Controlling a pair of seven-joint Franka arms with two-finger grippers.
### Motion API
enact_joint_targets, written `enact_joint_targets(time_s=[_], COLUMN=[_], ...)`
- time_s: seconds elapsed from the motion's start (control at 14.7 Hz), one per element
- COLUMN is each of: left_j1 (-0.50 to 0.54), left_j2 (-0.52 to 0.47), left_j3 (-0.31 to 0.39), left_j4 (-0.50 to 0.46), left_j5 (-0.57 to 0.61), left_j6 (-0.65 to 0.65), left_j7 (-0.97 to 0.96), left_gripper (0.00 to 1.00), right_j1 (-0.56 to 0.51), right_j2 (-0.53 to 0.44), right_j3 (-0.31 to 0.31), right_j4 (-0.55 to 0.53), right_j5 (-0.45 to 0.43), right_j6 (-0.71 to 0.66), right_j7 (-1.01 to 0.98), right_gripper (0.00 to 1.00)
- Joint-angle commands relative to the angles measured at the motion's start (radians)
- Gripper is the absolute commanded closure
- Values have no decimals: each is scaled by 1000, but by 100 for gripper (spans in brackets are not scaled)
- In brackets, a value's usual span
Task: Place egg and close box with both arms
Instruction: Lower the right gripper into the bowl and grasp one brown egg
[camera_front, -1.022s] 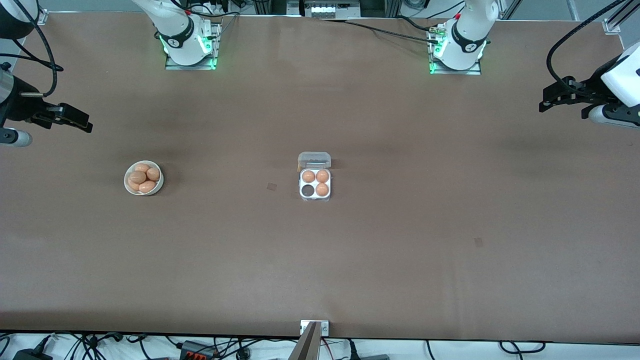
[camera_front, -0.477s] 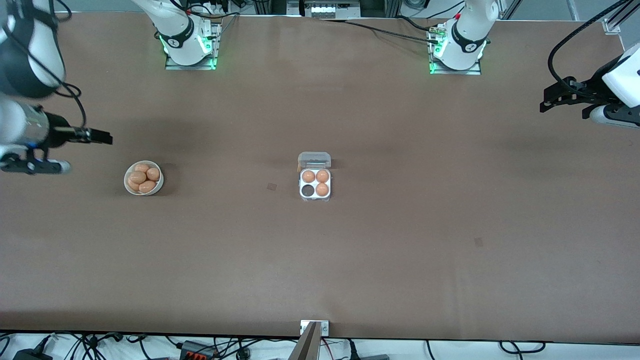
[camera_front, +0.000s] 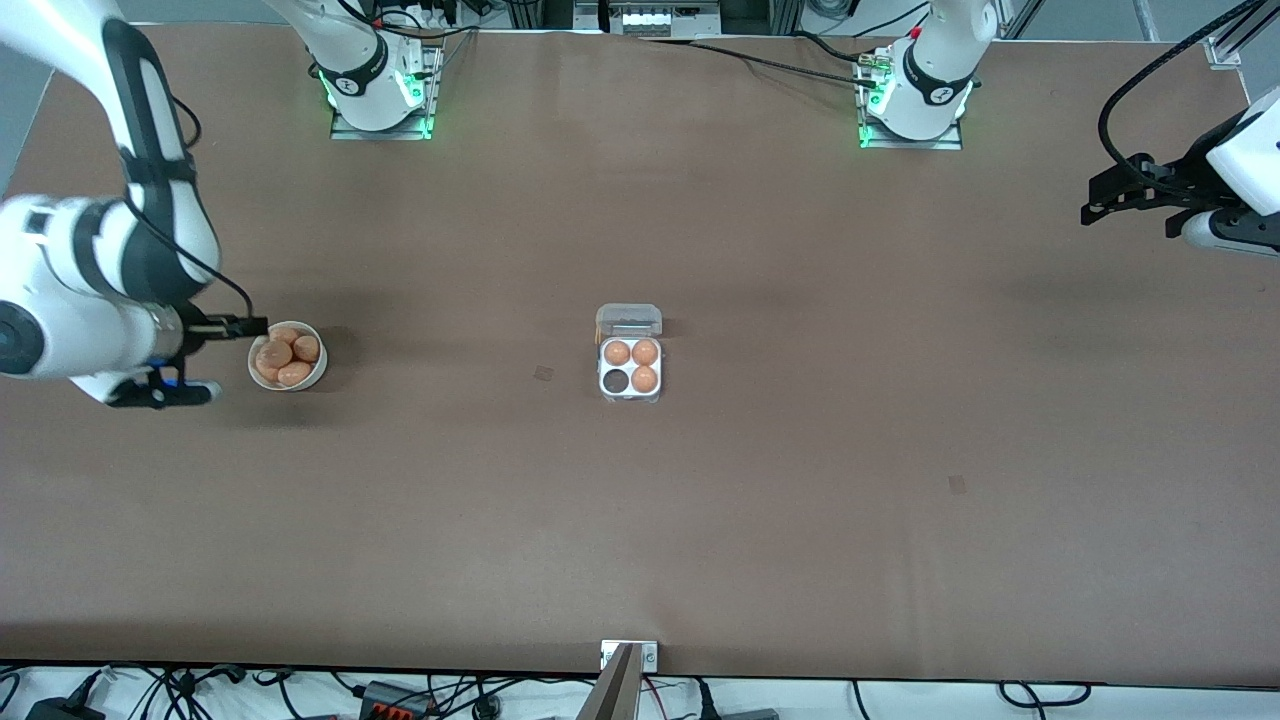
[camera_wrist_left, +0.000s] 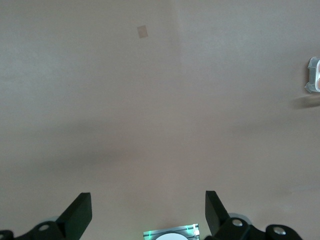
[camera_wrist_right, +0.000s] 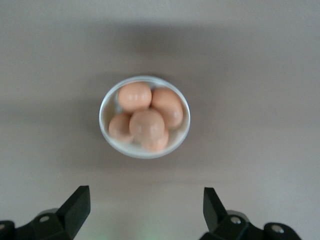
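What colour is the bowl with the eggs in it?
White. The bowl shows best in the right wrist view.

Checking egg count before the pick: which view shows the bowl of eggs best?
Right wrist view. The bowl sits centred and large under the open right gripper, with five eggs separable. The front view shows the bowl small, with the right gripper at its rim. The left wrist view lacks it, showing only bare table and a box edge.

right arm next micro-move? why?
Probably lower the open right gripper onto the top egg in the bowl: it holds nothing, and the box has one empty cell, lid open. The left gripper waits over bare table.
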Motion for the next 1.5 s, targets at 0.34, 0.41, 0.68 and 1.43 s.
enact_joint_targets(time_s=[0.34,0.41,0.68,1.43], left_j1=[8,8,8,9], left_j2=[10,10,10,10], left_j3=[-5,-5,-5,-5], left_j4=[22,22,22,24], left_j5=[-17,-18,-20,-20], left_j6=[-16,-16,-16,-16], left_j7=[1,-1,1,1], left_gripper=[0,0,0,0], right_j1=[-2,-2,-1,-5], right_j2=[90,90,89,92], right_j3=[6,6,6,6], right_j4=[-13,-27,-64,-84], right_j5=[-8,-8,-9,-8], right_j6=[62,68,100,159], right_j7=[-23,-23,-23,-23], right_gripper=[4,6,16,34])
